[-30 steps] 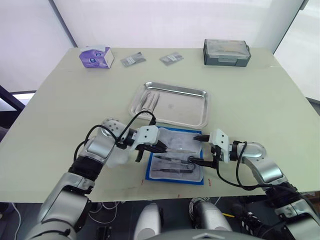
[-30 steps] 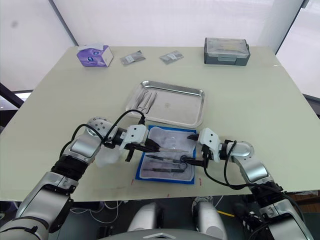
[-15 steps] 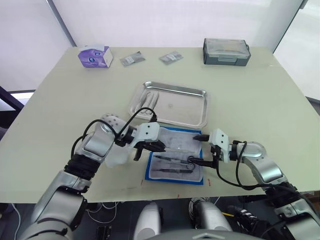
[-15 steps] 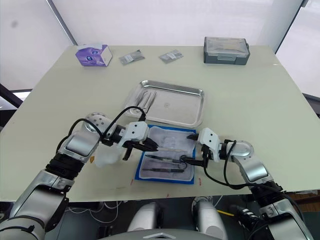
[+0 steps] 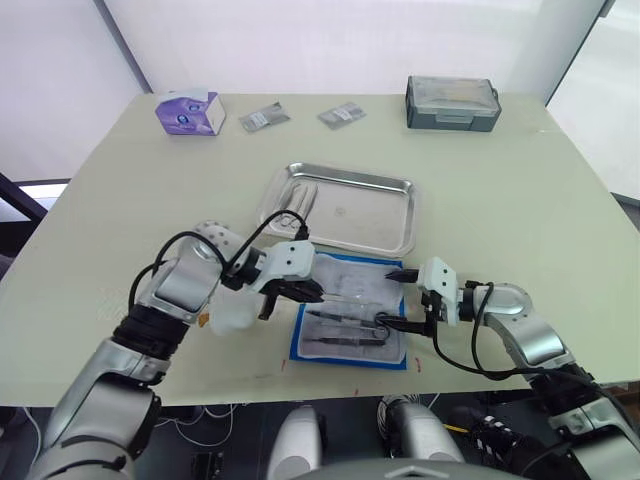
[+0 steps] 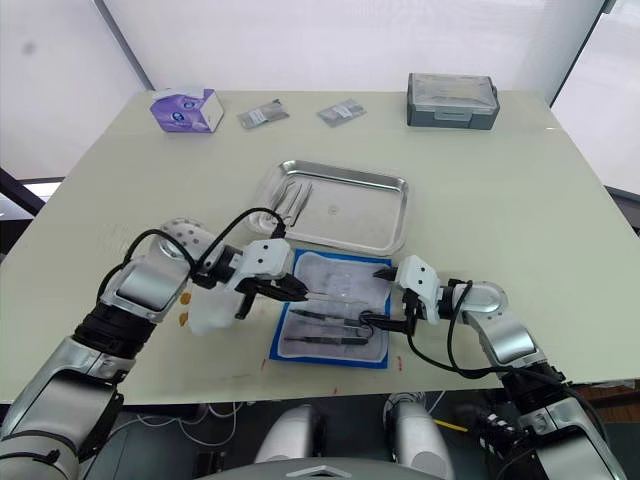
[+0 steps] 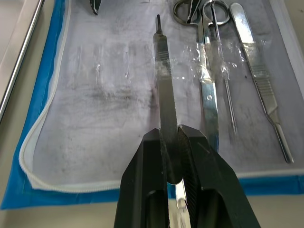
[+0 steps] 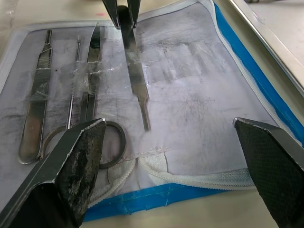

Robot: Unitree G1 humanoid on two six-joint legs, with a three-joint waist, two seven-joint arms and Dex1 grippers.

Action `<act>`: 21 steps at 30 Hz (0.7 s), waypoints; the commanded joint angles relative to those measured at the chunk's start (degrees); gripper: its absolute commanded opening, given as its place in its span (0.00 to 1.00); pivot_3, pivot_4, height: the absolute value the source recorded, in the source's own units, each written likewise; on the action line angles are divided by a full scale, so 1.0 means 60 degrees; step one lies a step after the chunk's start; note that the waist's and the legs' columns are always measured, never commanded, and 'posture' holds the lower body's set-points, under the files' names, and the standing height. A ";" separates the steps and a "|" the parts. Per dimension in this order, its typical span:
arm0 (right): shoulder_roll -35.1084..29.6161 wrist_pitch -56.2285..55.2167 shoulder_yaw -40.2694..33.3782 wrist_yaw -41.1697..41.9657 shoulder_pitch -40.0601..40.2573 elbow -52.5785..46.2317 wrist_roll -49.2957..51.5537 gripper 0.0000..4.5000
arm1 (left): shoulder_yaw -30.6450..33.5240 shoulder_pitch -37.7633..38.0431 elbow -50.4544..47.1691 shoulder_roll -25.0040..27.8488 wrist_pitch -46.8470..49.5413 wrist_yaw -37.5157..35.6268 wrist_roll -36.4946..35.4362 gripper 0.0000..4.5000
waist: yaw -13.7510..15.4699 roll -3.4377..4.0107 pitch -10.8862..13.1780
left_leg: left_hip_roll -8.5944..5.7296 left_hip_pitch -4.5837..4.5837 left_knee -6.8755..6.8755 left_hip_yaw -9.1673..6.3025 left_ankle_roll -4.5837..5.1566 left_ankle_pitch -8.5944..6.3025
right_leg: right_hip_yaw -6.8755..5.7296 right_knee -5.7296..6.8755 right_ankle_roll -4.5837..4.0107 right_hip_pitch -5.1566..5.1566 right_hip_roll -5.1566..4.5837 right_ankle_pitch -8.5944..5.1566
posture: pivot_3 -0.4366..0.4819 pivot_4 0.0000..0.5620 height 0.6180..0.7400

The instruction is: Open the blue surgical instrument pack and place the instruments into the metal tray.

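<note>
Left claw (image 7: 172,142) clamped on flat steel handle (image 7: 164,90) | right claw (image 8: 173,137) spread wide over open pack (image 8: 180,95)

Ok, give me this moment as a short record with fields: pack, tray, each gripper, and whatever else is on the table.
pack: blue pack lies open on the table, lining up, just in front of the tray
instruments in pack: scissors, a scalpel handle, a thin probe
tray: metal tray holds a few instruments at its left end
left gripper: shut on a flat steel handle over the lining
right gripper: open, at the pack's right edge
elsewhere: purple box, two small packets, grey lidded box at the far edge
</note>
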 commanded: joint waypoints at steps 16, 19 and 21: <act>-0.0015 0.0213 0.0815 0.0110 0.0366 0.1034 -0.0885 1.00 | 0.1235 0.0172 -0.0114 0.1421 -0.0749 -0.0288 -0.0836 0.01 | -0.0031 0.0000 0.0039 | 0.0014 0.0004 -0.0002 0.0006 0.0000 0.0000 | 0.0002 0.0001 -0.0002 -0.0003 0.0009 -0.0001 | 0.48 0.27 0.93; -0.0004 0.0179 0.0822 0.0125 0.0357 0.1069 -0.0891 1.00 | 0.1360 0.0283 -0.0147 0.1604 -0.0758 -0.0339 -0.0929 0.01 | -0.0031 -0.0004 0.0041 | 0.0017 0.0005 -0.0002 0.0007 0.0000 0.0000 | 0.0002 0.0001 -0.0002 -0.0003 0.0010 -0.0001 | 0.48 0.27 0.93; 0.0002 0.0156 0.0823 0.0136 0.0322 0.1117 -0.0898 1.00 | 0.1491 0.0321 -0.0171 0.1762 -0.0709 -0.0423 -0.1025 0.01 | -0.0035 -0.0002 0.0043 | 0.0020 0.0005 -0.0002 0.0008 0.0000 0.0000 | 0.0002 0.0001 -0.0003 -0.0003 0.0012 -0.0001 | 0.48 0.27 0.93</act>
